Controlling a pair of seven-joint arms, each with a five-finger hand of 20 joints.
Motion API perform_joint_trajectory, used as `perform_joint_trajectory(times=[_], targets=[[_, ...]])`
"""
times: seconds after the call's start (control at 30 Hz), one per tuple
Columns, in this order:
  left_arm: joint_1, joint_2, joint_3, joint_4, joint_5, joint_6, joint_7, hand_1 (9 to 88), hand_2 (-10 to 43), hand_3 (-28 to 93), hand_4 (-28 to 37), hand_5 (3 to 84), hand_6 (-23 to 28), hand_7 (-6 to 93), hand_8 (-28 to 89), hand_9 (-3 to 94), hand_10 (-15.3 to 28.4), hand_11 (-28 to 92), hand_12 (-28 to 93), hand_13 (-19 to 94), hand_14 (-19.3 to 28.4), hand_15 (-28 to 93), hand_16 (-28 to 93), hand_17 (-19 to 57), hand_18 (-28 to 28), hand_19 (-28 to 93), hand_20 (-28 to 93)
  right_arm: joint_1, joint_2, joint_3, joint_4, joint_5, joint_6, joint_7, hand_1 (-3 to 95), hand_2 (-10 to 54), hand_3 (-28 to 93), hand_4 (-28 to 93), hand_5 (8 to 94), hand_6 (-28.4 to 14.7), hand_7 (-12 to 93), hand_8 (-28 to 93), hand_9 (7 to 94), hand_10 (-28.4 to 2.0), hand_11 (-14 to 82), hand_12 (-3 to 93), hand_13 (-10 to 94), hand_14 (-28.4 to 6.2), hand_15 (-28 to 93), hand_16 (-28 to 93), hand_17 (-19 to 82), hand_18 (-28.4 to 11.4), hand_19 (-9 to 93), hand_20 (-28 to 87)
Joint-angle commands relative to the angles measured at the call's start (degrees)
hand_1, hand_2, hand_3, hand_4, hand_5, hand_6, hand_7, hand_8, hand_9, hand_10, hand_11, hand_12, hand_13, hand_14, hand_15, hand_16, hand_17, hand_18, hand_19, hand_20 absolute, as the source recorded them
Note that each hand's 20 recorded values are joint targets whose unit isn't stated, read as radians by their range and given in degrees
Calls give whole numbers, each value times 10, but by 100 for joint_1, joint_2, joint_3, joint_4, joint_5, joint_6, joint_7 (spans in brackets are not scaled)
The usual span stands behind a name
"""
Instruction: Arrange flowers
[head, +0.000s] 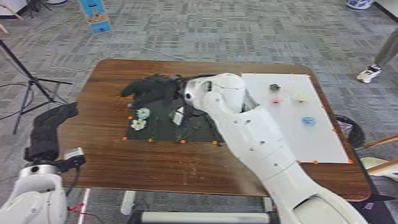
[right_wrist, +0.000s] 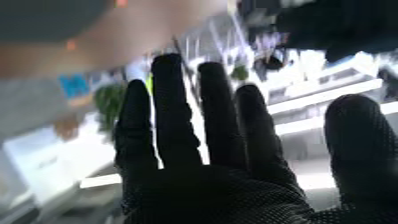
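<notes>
Left robot hand (head: 55, 118) is at the left edge of the brown table (head: 160, 172); whether it is open, I cannot tell. A white flower (head: 139, 124) lies on a dark mat (head: 163, 114), a blue flower (head: 309, 120) on a white board (head: 311, 145). Right robot hand (head: 153, 88), fingers straight and apart, is farther off. Beyond is gray carpet (head: 231, 35).

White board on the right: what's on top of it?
On the white board sit a pink flower, a pale yellow one, a blue one and a small dark piece. The right arm covers part of its left side; anything under there is hidden.
</notes>
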Motion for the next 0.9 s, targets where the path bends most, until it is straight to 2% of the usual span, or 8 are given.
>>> perform_joint_trajectory(times=[0.03, 0.13, 0.37, 0.47, 0.5, 0.57, 0.73, 0.9], targets=[[-127, -55, 62, -1, -104, -92, 91, 230, 172, 718, -283, 460, 12, 172, -96, 482, 121, 190, 106, 323, 105, 96, -20, 54, 61, 20, 149, -236, -507, 164, 262, -1183, 428, -675, 134, 219, 630, -191, 200, -9, 182, -96, 401, -75, 37, 111, 252, -191, 433, 319, -2, -169, 482, 477], [-85, -62, 38, 15, -173, -155, 243, 229, 172, 719, -283, 448, 10, 171, -96, 481, 121, 188, 107, 321, 106, 96, -19, 52, 61, 19, 148, -327, -687, 377, 414, -1669, 644, -953, 131, 220, 633, -185, 190, -10, 185, -98, 366, -77, 30, 102, 243, -190, 427, 326, -8, -167, 482, 475], [-95, -114, 47, -44, -200, -206, 303, 226, 173, 720, -283, 412, 2, 167, -101, 481, 120, 188, 108, 315, 113, 94, -14, 36, 62, 12, 143, -572, -784, 495, 478, -2997, 1394, -1150, 133, 223, 658, -173, 182, -11, 193, -102, 328, -62, 21, 89, 231, -185, 430, 334, -12, -167, 488, 480], [-96, -133, 70, -68, -322, -174, 400, 223, 174, 722, -283, 399, -4, 164, -101, 481, 119, 189, 108, 308, 116, 92, -9, 24, 68, 13, 142, -604, -866, 625, 570, -2984, 1260, -1162, 131, 220, 662, -175, 218, -18, 189, -105, 320, -59, 20, 87, 212, -186, 442, 339, -13, -168, 489, 484], [-52, -156, 48, -97, -326, -163, 411, 223, 174, 721, -283, 391, -7, 166, -101, 481, 120, 189, 107, 308, 117, 91, -7, 23, 68, 14, 141, -637, -950, 735, 641, -3024, 1275, -1228, 130, 219, 663, -176, 223, -18, 188, -104, 319, -59, 20, 86, 211, -186, 443, 339, -13, -168, 490, 485], [-114, -163, 102, -75, -320, -170, 405, 222, 174, 722, -283, 367, -13, 165, -104, 481, 120, 189, 107, 307, 117, 89, -5, 22, 68, 16, 140, -626, -1018, 873, 750, -3103, 1136, -1309, 132, 220, 662, -178, 238, -22, 180, -102, 329, -59, 23, 86, 213, -186, 450, 339, -15, -167, 496, 490], [-124, -210, 143, -119, -402, -144, 483, 220, 171, 724, -283, 317, -31, 166, -113, 482, 119, 190, 107, 295, 117, 84, -1, 9, 72, 12, 135, -648, -1231, 1178, 947, -3888, 1025, -1482, 135, 228, 673, -175, 198, -13, 187, -96, 343, -58, 29, 86, 217, -184, 464, 335, -15, -162, 508, 497], [-304, -222, 275, -153, -341, -112, 436, 219, 169, 723, -283, 294, -38, 176, -124, 483, 119, 190, 107, 293, 115, 82, 5, 0, 77, 18, 132, -631, -1392, 1491, 1140, -4300, 945, -1561, 135, 230, 672, -174, 181, -8, 190, -103, 357, -62, 33, 86, 217, -183, 462, 332, -18, -161, 507, 496]])
